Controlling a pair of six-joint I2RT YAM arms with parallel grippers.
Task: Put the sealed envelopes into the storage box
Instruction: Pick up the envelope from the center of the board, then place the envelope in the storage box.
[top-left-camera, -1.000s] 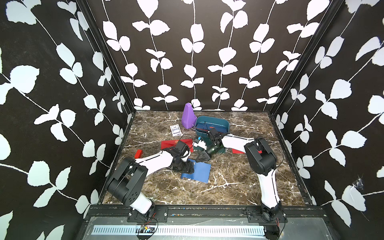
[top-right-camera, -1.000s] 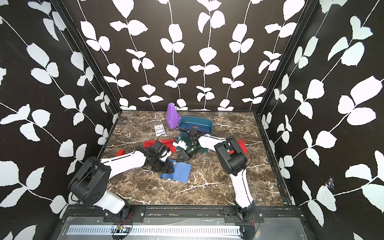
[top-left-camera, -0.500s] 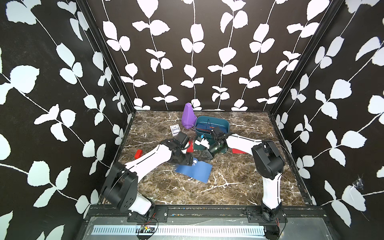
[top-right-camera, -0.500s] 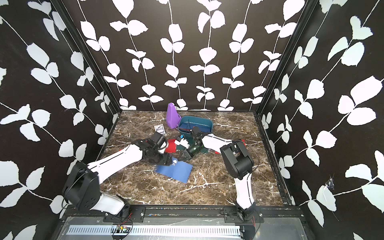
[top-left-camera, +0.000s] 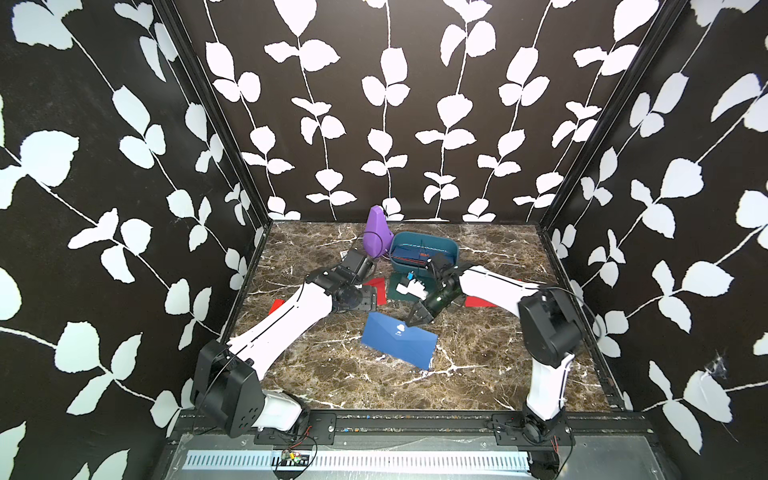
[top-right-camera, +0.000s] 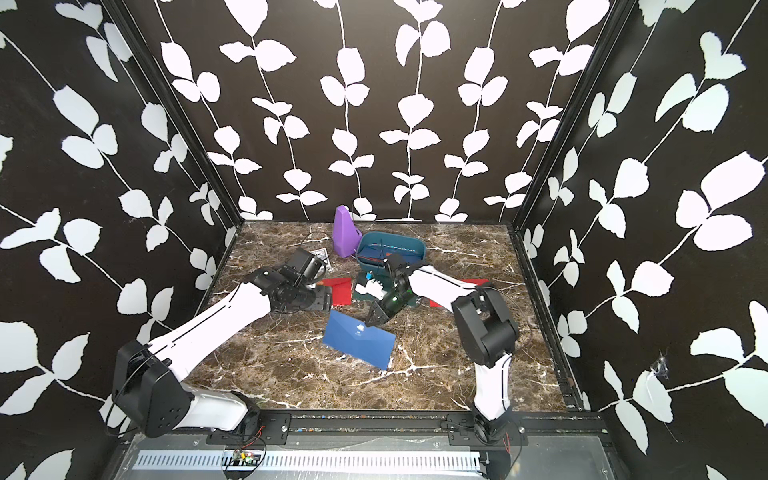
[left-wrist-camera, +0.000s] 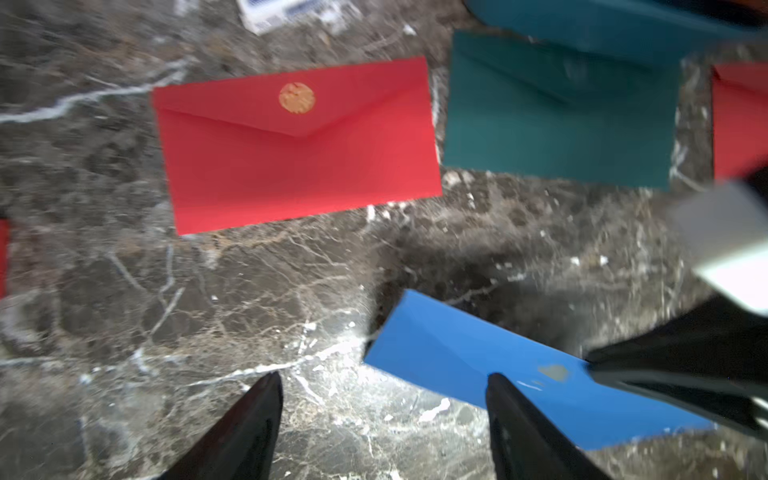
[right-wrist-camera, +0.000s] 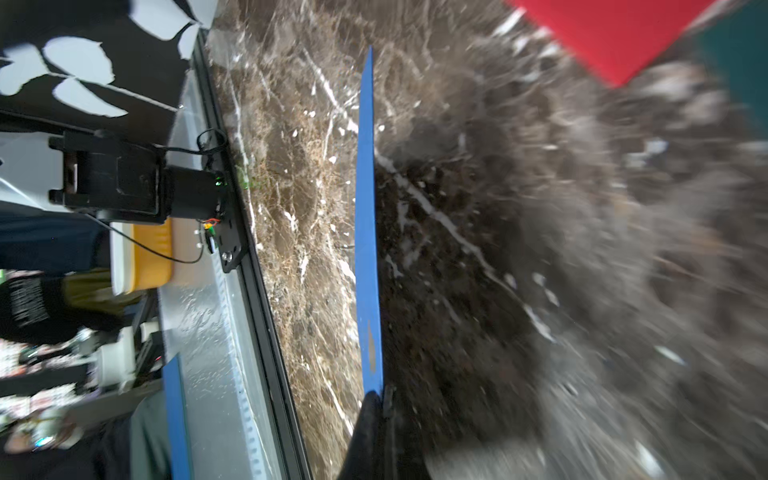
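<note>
My right gripper (top-left-camera: 419, 318) (right-wrist-camera: 380, 399) is shut on one edge of a blue envelope (top-left-camera: 399, 340) (top-right-camera: 359, 343), which shows edge-on in the right wrist view (right-wrist-camera: 368, 208) and hangs tilted above the marble floor. My left gripper (left-wrist-camera: 384, 380) is open with nothing between its fingers, near the blue envelope (left-wrist-camera: 478, 357). A red envelope (left-wrist-camera: 299, 145) with a gold seal and a dark green envelope (left-wrist-camera: 557, 120) lie flat beyond it. The teal storage box (top-left-camera: 453, 249) (top-right-camera: 419, 249) stands at the back with an envelope inside.
A purple pyramid (top-left-camera: 376, 237) stands just left of the box, and a white card pack (top-right-camera: 320, 254) lies near it. Another red envelope (top-left-camera: 478, 301) lies partly under the right arm. A small red block (top-left-camera: 276, 307) sits by the left wall.
My left gripper has let go of the blue envelope, opened wider and drawn back toward the far left. The right gripper stays shut on the envelope, which has shifted slightly.
</note>
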